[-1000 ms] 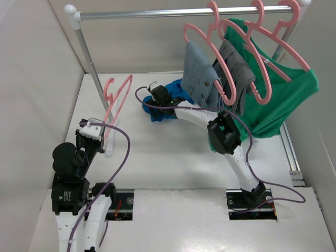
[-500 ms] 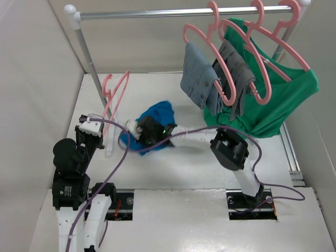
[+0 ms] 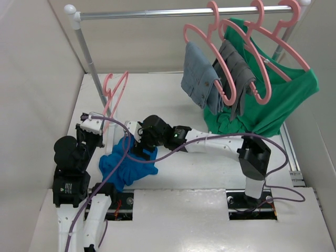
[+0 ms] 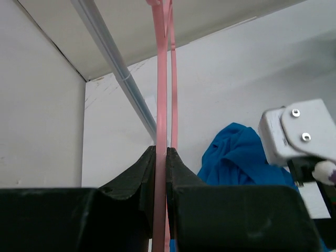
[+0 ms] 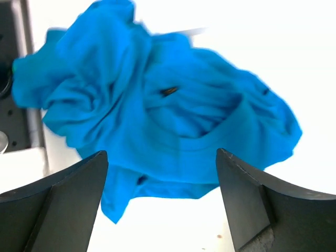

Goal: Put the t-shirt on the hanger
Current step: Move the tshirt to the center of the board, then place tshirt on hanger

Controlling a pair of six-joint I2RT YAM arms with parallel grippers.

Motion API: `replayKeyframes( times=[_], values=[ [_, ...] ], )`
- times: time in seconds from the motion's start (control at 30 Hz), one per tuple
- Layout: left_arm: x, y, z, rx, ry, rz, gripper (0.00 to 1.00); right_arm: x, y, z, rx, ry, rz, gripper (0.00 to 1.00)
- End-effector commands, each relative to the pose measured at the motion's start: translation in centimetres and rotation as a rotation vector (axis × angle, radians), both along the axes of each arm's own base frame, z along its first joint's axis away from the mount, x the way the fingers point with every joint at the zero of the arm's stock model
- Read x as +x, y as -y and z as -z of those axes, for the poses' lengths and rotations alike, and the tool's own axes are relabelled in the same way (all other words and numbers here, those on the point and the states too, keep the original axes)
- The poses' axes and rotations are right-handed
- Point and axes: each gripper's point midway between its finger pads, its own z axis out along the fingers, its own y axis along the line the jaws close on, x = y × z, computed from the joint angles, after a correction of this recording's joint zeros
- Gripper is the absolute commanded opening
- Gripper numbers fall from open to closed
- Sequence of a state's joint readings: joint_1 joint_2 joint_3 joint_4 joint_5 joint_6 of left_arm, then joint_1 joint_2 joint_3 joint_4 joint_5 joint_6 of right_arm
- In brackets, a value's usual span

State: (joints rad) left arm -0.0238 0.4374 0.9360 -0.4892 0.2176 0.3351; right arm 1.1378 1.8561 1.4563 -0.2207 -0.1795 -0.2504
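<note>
The bright blue t-shirt lies crumpled on the table at the front left, beside the left arm; it also shows in the right wrist view and the left wrist view. My right gripper is open just above the shirt's right part, its jaws wide apart and holding nothing. My left gripper is shut on the lower bar of the bare pink hanger, which leans upright next to the rack's post. In the left wrist view the hanger runs up from between the closed jaws.
A metal clothes rack spans the back, its post at the left. Three other pink hangers hold a grey-blue denim garment, a grey garment and a green shirt. A wall stands close on the left.
My right arm has swept from the back middle to the front left, bringing the blue t-shirt with it; its jaws now stand open over the shirt. The left gripper has barely moved.
</note>
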Motion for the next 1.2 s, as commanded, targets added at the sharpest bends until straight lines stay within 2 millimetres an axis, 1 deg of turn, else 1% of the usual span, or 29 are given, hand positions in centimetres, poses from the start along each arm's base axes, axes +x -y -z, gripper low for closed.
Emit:
replayKeyframes(
  times=[0.0, 0.07, 0.1, 0.13, 0.2, 0.23, 0.27, 0.37, 0.4, 0.47, 0.5, 0.53, 0.57, 0.6, 0.67, 0.7, 0.73, 0.8, 0.83, 0.87, 0.9, 0.93, 0.97, 1.0, 1.03, 1.07, 1.1, 1.13, 1.17],
  values=[
    [0.1, -0.4, -3.7, 0.005, 0.124, -0.023, 0.0, 2.5, -0.9, -1.0, 0.04, 0.025, 0.068, 0.87],
    [0.1, -0.7, -3.7, 0.006, 0.124, -0.035, 0.0, 4.6, -1.3, 0.0, 0.04, -0.018, 0.129, 0.84],
    [0.0, -0.7, -4.1, 0.006, 0.133, -0.035, 0.0, 6.8, -1.5, -0.6, 0.066, -0.022, 0.172, 0.82],
    [0.0, -0.9, -4.1, 0.007, 0.133, -0.051, 0.0, 7.9, -1.8, 1.7, 0.039, -0.057, 0.204, 0.8],
    [-0.1, -0.9, -4.6, 0.006, 0.144, -0.051, 0.0, 9.6, -2.3, 2.6, 0.041, -0.07, 0.225, 0.78],
    [-0.1, -1.1, -4.3, 0.021, 0.134, -0.059, 0.0, 10.7, -2.9, 3.2, 0.043, -0.069, 0.236, 0.78],
    [-0.3, -1.2, -4.7, 0.021, 0.143, -0.059, 0.0, 11.0, -3.3, 3.3, 0.047, -0.067, 0.236, 0.78],
    [-0.3, -1.4, -4.2, 0.033, 0.126, -0.067, 0.0, 11.7, -4.6, 3.9, 0.057, -0.08, 0.246, 0.77],
    [-0.3, -1.4, -4.2, 0.033, 0.126, -0.068, 0.0, 12.1, -4.1, 4.9, 0.033, -0.079, 0.282, 0.75],
    [-0.3, -1.4, -4.2, 0.033, 0.126, -0.068, 0.0, 12.5, -4.1, 5.7, 0.026, -0.092, 0.317, 0.7],
    [-0.4, -1.4, -4.0, 0.033, 0.116, -0.067, 0.0, 12.8, -3.3, 7.2, -0.009, -0.107, 0.331, 0.66],
    [-0.4, -1.1, -4.0, 0.042, 0.118, -0.047, 0.0, 12.8, -3.3, 7.2, -0.006, -0.115, 0.337, 0.61],
    [-0.5, -0.8, -3.6, 0.042, 0.104, -0.034, 0.0, 12.9, -2.5, 8.2, -0.026, -0.125, 0.347, 0.44],
    [-0.5, -0.6, -3.6, 0.051, 0.106, -0.018, 0.0, 12.4, -1.9, 8.7, -0.035, -0.137, 0.354, 0.32],
    [-0.9, 0.2, -3.2, 0.058, 0.085, 0.031, 0.0, 12.8, -0.6, 8.6, -0.031, -0.138, 0.398, 0.14],
    [-0.6, 0.4, -2.8, 0.065, 0.065, 0.048, 0.0, 12.8, 0.9, 7.9, -0.024, -0.136, 0.426, 0.0],
    [-0.8, 0.7, -2.9, 0.064, 0.064, 0.063, 0.0, 12.7, 1.4, 7.3, -0.016, -0.125, 0.435, 0.0],
    [-0.8, 1.6, -1.9, 0.092, 0.017, 0.129, 0.0, 12.3, 2.9, 6.2, -0.011, -0.103, 0.46, 0.0],
    [-0.7, 2.0, -1.7, 0.104, -0.002, 0.161, 0.0, 11.7, 4.2, 4.8, -0.005, -0.083, 0.461, 0.0],
    [-1.3, 3.1, -1.4, 0.132, -0.019, 0.242, 0.0, 11.3, 5.9, 3.6, 0.003, -0.074, 0.478, 0.0],
    [-1.4, 3.7, -0.7, 0.144, -0.042, 0.289, 0.0, 11.3, 5.9, 3.6, 0.003, -0.074, 0.479, 0.0],
    [-1.5, 4.2, -0.8, 0.153, -0.054, 0.332, 0.0, 11.0, 7.6, 2.7, 0.021, -0.083, 0.496, 0.0],
    [-1.7, 4.8, -0.7, 0.162, -0.061, 0.377, 0.0, 10.8, 8.6, 2.5, 0.03, -0.103, 0.504, 0.0],
    [-2.7, 6.1, -0.2, 0.159, -0.084, 0.47, 0.0, 10.2, 9.0, 2.2, 0.06, -0.141, 0.477, 0.0],
    [-3.1, 6.7, -0.6, 0.175, -0.073, 0.519, 0.0, 10.3, 11.4, 2.5, 0.072, -0.177, 0.498, 0.0],
    [-3.0, 7.1, -0.4, 0.202, -0.076, 0.565, 0.0, 10.4, 12.0, 2.2, 0.107, -0.196, 0.49, 0.0],
    [-3.5, 7.9, -0.4, 0.197, -0.078, 0.63, 0.0, 10.1, 12.7, 2.1, 0.127, -0.22, 0.485, 0.0],
    [-4.1, 8.2, 0.3, 0.195, -0.115, 0.665, 0.0, 9.8, 13.5, 2.2, 0.129, -0.233, 0.483, 0.0],
    [-3.9, 8.5, 0.3, 0.201, -0.136, 0.698, 0.0, 9.0, 14.8, 1.9, 0.134, -0.231, 0.491, 0.0]
  ],
)
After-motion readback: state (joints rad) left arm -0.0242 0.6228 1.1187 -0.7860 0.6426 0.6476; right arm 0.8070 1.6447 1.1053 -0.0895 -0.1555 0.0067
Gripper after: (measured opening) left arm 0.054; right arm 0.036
